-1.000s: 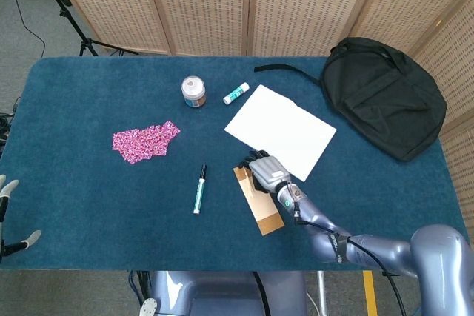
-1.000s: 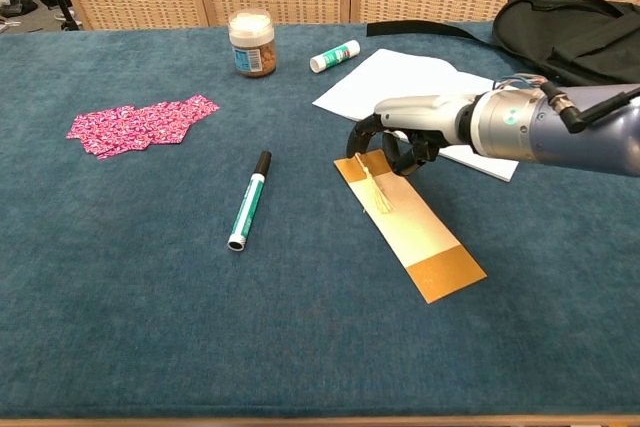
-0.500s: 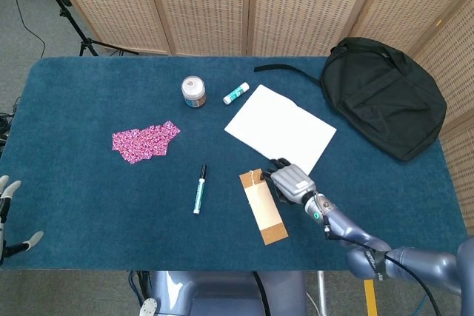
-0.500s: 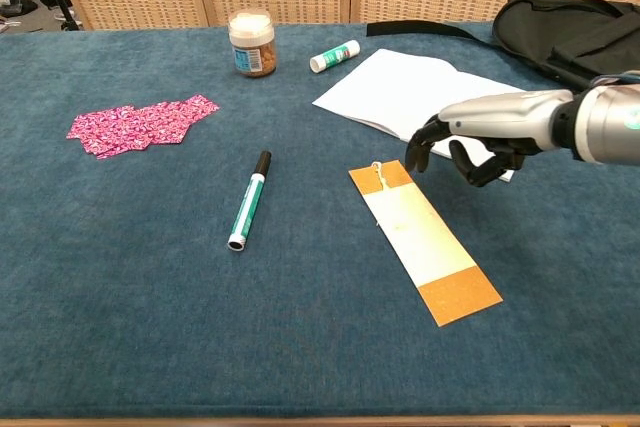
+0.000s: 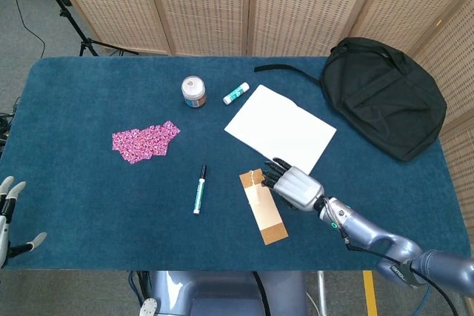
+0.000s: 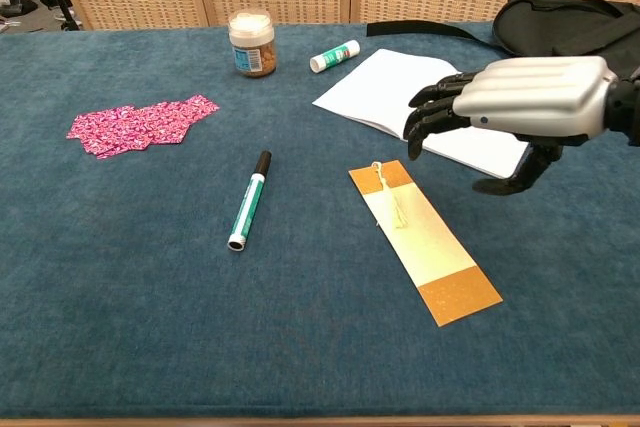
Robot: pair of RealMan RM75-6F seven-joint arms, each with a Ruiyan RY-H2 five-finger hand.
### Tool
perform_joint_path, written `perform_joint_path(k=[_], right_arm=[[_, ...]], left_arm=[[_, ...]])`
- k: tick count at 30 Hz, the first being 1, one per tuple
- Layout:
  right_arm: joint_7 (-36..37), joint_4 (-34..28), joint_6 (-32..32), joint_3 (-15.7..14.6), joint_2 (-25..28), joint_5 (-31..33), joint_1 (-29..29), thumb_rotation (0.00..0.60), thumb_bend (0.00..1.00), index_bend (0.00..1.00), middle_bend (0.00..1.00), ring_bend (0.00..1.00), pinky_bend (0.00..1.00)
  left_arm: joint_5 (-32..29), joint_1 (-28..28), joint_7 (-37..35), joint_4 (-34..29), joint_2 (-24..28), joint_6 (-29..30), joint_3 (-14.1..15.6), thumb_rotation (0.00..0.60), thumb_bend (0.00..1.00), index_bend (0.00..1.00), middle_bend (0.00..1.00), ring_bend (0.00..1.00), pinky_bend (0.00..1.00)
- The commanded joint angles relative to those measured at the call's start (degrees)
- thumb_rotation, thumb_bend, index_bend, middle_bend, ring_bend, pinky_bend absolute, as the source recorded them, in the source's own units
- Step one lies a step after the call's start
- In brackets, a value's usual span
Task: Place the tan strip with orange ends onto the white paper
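Tan strip with orange ends [image 5: 262, 206] [image 6: 423, 240] lies flat on the blue table [image 5: 89, 190], near of the white paper [image 5: 281, 131] [image 6: 420, 97] and apart from it. Right hand [image 5: 295, 186] [image 6: 520, 102] hovers above the strip's right side, fingers apart, holding nothing. Left hand [image 5: 9, 216] sits at the table's near-left edge, fingers spread. Green marker [image 5: 199, 189] lies left of the strip.

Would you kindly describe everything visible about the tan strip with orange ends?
The tan strip with orange ends looks like a flat card bookmark: pale tan middle, glittery orange bands at both ends, a cream tassel tied at the far end. It lies flat and diagonal on the blue table, just short of the white paper, untouched; the right hand hovers above.
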Motion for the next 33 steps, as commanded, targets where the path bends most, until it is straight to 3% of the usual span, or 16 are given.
perform_joint_path(k=[1, 8, 14, 23, 33], right_arm=[[3.73, 12.44, 11.23, -6.24, -0.78, -16.48, 1.33, 0.6, 0.0, 0.2, 0.07, 0.0, 0.07], [7.4, 26.18, 26.35, -9.45, -4.97, -26.72, 1.1, 0.6, 0.0, 0.16, 0.04, 0.0, 0.07], [6.25, 35.26, 32.89, -11.25, -9.55, -34.98, 5.34, 0.6, 0.0, 0.1, 0.0, 0.0, 0.07], [4.69, 42.16, 31.6, -13.62, -15.05, -37.63, 8.3, 0.6, 0.0, 0.1, 0.0, 0.0, 0.03], [0.13, 39.7, 25.15, -14.43, -14.97, -35.28, 10.06, 0.6, 0.0, 0.1, 0.0, 0.0, 0.03]], left_arm=[[0.0, -0.02, -0.07, 0.1, 0.03, 0.0, -0.01, 0.6, 0.0, 0.0, 0.0, 0.0, 0.0], [0.24, -0.29, 0.48, 0.23, -0.26, -0.44, 0.23, 0.6, 0.0, 0.0, 0.0, 0.0, 0.0], [0.42, -0.47, 1.38, 0.27, -0.7, -0.6, 0.39, 0.6, 0.0, 0.0, 0.0, 0.0, 0.0], [-0.21, -0.73, 1.48, 0.47, -0.81, -1.07, 0.21, 0.6, 0.0, 0.0, 0.0, 0.0, 0.0], [-0.79, -0.91, 0.7, 0.56, -0.5, -1.52, 0.04, 0.6, 0.0, 0.0, 0.0, 0.0, 0.0]])
